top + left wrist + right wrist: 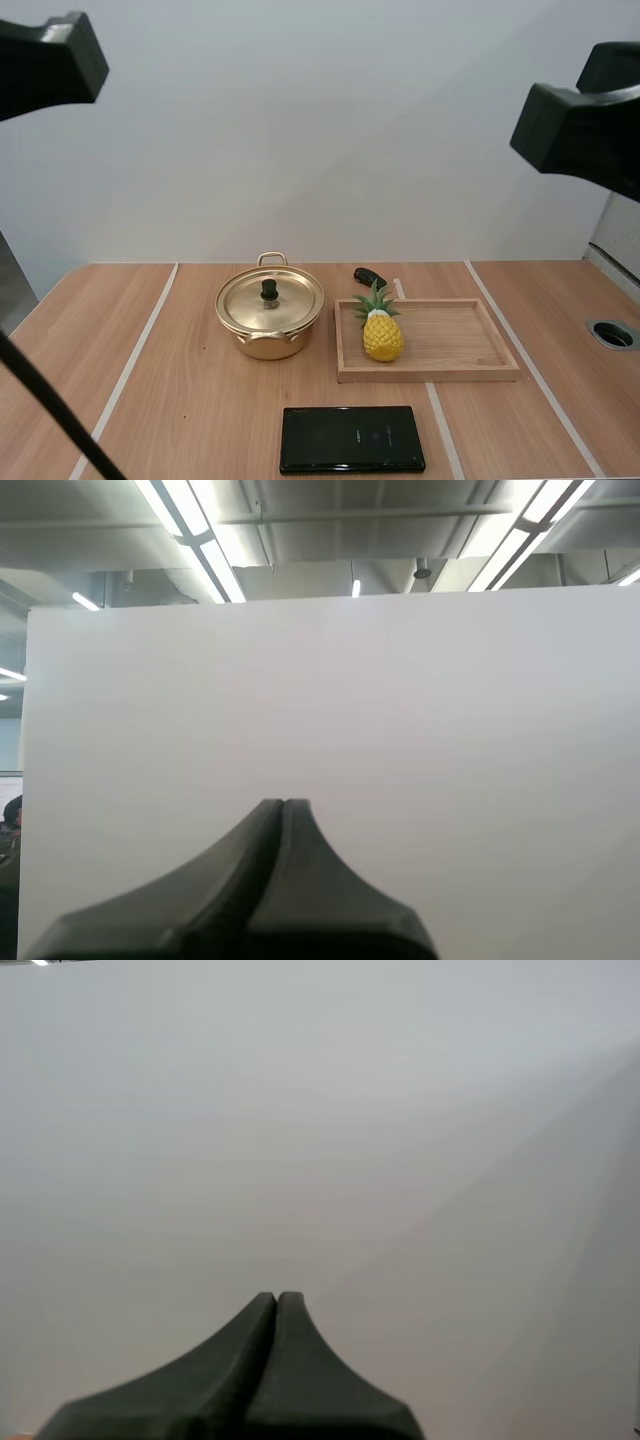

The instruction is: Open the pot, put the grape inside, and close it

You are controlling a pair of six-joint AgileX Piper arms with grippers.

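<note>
Wooden counter (190, 410) with white tape lines (140, 345) across it, plain white wall behind. The gold pot (268, 345) sits about mid-counter with its lid (292, 305) on and a black knob (269, 290) on top. Just to its right is a wooden tray (430, 373), and the fruit standing at the tray's left end is a little pineapple (382, 335). A small black thing (369, 277) lies just behind the tray, can't tell what it is. A flat black rectangle (352, 438) lies near the front edge, in front of the pot and tray. Both arms hang up high, well clear of everything. The left claw (283, 805) has its fingers pressed together on nothing. Same deal for the right claw (276, 1298), and both face the white wall.
</note>
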